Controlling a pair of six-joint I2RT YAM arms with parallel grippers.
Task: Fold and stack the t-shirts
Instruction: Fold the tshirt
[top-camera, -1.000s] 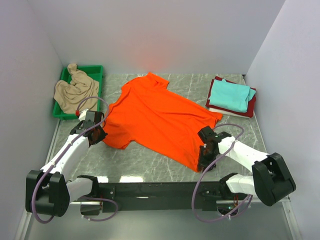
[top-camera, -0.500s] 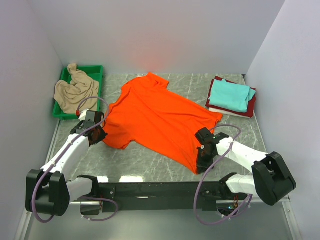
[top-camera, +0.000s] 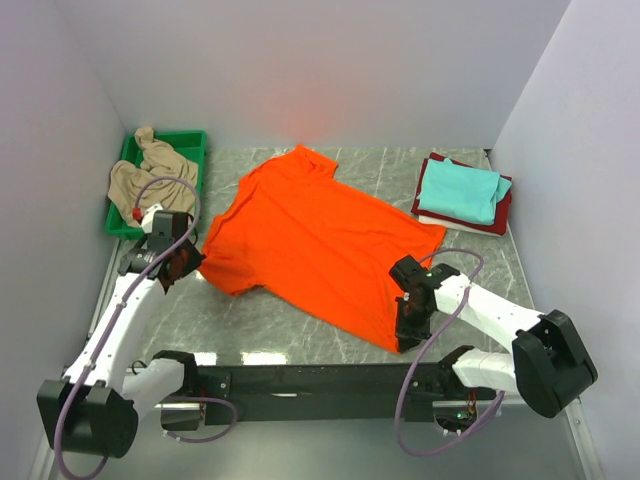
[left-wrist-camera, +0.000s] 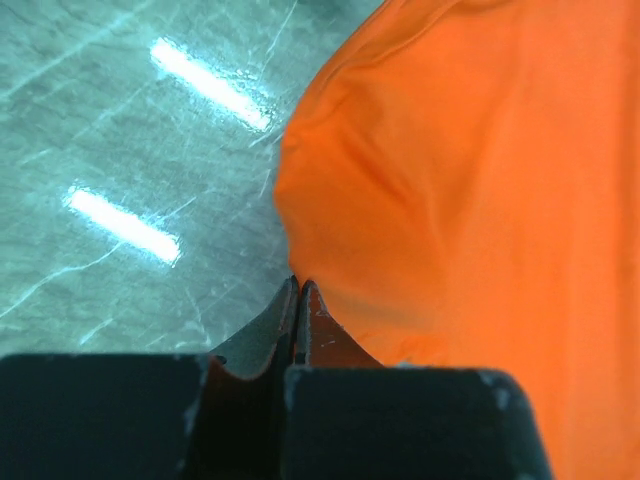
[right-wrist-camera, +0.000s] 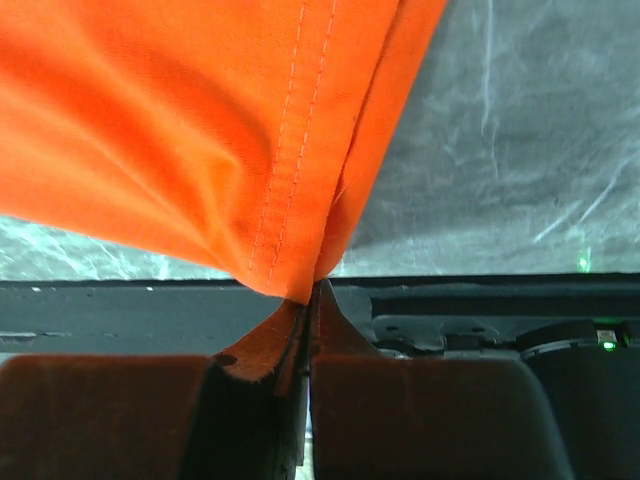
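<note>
Orange shirt (top-camera: 310, 235) lies spread flat mid-table (top-camera: 290, 318). Its long axis runs on a slant, from the collar end at upper centre of the overhead view down to the hem at lower right.

Left gripper (top-camera: 183, 265): at the shirt's left-hand tip, centre-left of the frame. Jaws pressed together in the wrist view, with the cloth edge bunched right into the tips; reads as a pinch on that corner.

Right gripper (top-camera: 408, 328): at the hem corner, lower right. Jaws closed on a stitched fold of hem. The cloth hangs up out of the tips, so this corner is off the tabletop.

Key relation: both pinch points sit on the shirt's near long edge, one arm at each end, well apart. The whole body of cloth lies up-frame from that line, toward the back wall. My judgement: any fold has to carry this held edge away from the arms, across the long axis, both arms travelling together to keep it taut.

Elsewhere: beige shirt (top-camera: 145, 182) crumpled in the green tray (top-camera: 185, 135), upper left. Stack of folded shirts (top-camera: 462, 192), teal on top, upper right, nearer the right arm.
</note>
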